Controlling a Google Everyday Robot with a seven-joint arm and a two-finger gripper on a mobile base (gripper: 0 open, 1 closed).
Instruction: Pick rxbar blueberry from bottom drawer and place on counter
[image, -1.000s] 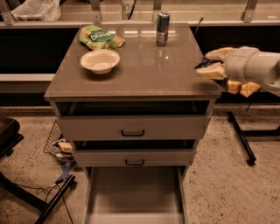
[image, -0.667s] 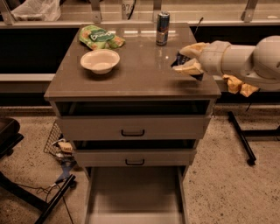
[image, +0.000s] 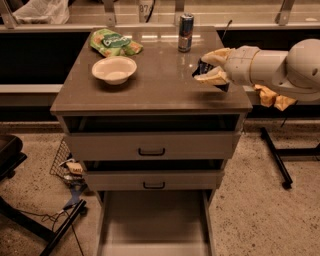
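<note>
My gripper (image: 209, 69) reaches in from the right over the right part of the counter (image: 150, 80). Its pale fingers (image: 215, 76) are opening around the rxbar blueberry (image: 204, 68), a small dark bar of which only part shows between them. The bar is just above the counter surface, in front of the can. The bottom drawer (image: 155, 220) stands pulled out at the base of the cabinet, and its tray interior shows nothing in it.
A white bowl (image: 114, 69) and a green snack bag (image: 114, 43) sit on the counter's left. A blue can (image: 185, 25) stands at the back centre. Two upper drawers with black handles (image: 151, 151) are slightly open. A chair base and cables lie at lower left.
My gripper has moved left from beyond the counter's right edge to over the counter, carrying the dark bar with it.
</note>
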